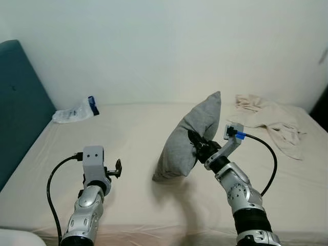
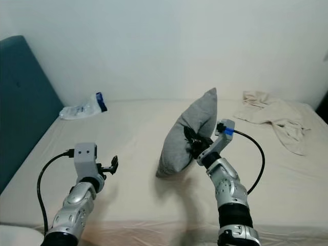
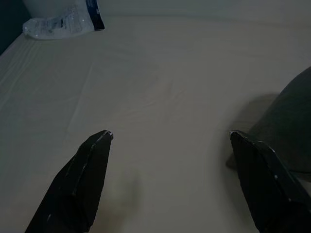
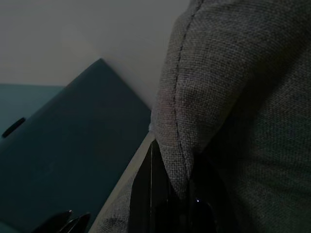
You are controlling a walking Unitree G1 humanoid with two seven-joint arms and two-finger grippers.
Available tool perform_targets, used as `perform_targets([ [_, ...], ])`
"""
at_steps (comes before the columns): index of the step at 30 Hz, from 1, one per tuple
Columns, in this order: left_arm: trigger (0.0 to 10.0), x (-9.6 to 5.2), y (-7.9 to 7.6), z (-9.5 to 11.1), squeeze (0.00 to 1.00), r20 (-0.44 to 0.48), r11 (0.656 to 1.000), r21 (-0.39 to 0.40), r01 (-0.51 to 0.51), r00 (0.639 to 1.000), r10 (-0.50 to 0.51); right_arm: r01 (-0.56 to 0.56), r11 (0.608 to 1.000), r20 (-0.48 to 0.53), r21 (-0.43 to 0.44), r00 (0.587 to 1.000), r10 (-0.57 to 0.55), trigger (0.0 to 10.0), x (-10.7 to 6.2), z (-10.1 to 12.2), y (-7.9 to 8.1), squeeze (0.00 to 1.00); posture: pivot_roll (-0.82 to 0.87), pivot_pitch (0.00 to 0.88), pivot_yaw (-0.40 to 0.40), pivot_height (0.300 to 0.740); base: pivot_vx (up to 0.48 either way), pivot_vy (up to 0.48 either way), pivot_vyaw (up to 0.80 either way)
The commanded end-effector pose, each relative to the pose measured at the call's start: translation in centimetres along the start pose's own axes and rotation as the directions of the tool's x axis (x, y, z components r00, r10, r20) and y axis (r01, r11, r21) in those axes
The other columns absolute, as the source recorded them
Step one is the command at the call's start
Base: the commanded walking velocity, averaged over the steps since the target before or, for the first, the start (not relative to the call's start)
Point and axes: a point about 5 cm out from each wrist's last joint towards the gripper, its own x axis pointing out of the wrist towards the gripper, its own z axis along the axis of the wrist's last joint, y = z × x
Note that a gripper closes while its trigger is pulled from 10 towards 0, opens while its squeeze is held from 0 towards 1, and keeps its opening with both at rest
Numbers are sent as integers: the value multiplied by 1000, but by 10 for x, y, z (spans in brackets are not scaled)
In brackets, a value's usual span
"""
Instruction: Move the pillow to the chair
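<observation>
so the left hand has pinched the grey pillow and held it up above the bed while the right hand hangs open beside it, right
Not quite: the hands are swapped. In the left eye view the right hand pinches the grey pillow, held up above the bed; the left hand hangs open beside it.

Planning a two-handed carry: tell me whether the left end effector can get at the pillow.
Probably yes: the left end effector hangs open, with only bare bed between it and the pillow.
</observation>
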Motion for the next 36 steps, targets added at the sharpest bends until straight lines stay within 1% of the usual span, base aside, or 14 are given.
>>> perform_targets([
  [1,10000,0,-1,-2,0,-5,1000,14,4,1000,-4,-83,997,33,-7,996,83,10000,6,7,13,0,-18,0,9,740,0,0,769],
  [7,10000,0,-1,-2,0,-5,1000,20,8,1000,-8,-101,995,35,-3,994,101,10000,6,6,16,0,-18,0,10,740,0,0,769],
  [13,10000,1,-5,-2,0,0,999,28,31,1000,-31,-205,979,48,-3,978,204,10000,9,9,34,0,-20,0,8,740,0,0,767],
  [14,10000,0,-6,-2,0,1,999,29,36,999,-36,-226,974,55,-3,973,226,10000,10,11,37,0,-20,0,9,740,0,0,769],
  [15,10000,0,-9,-2,0,4,998,30,46,999,-46,-270,963,74,-2,960,270,10000,10,14,45,0,-20,0,10,740,0,0,769],
  [16,10000,0,-9,-2,0,4,998,30,46,999,-46,-270,963,74,-2,960,270,10000,10,14,45,0,-20,0,10,740,0,0,769],
  [17,10000,-1,-11,-2,0,5,998,30,58,998,-58,-309,951,94,1,947,307,10000,11,18,52,0,-20,0,12,740,0,0,769],
  [21,10000,-3,-12,-3,0,2,997,32,72,997,-72,-361,932,111,2,927,359,10000,11,23,63,0,-20,0,14,740,0,0,766],
  [22,10000,-3,-12,-3,0,2,997,32,72,997,-72,-361,932,111,2,927,359,10000,11,23,63,0,-20,0,14,740,0,0,763],
  [23,10000,-4,-12,-4,0,4,996,44,75,997,-75,-390,921,113,-3,915,388,10000,10,24,70,0,-21,0,15,740,0,0,756],
  [25,10000,-4,-13,-4,0,0,995,61,82,997,-82,-411,912,110,-9,906,410,10000,11,24,75,0,-21,0,15,740,0,-480,763],
  [27,10000,-3,-12,-3,0,2,996,48,70,998,-70,-415,910,99,-13,905,414,10000,11,23,77,0,-21,0,14,740,0,-480,756],
  [28,10000,-3,-11,-3,0,5,998,35,58,998,-59,-411,912,89,-15,907,411,10000,11,21,77,0,-20,0,15,740,0,0,763],
  [36,10000,-3,-9,-3,0,0,999,31,41,999,-41,-382,924,37,-28,923,383,10000,11,12,73,0,-15,0,14,740,0,0,760],
])
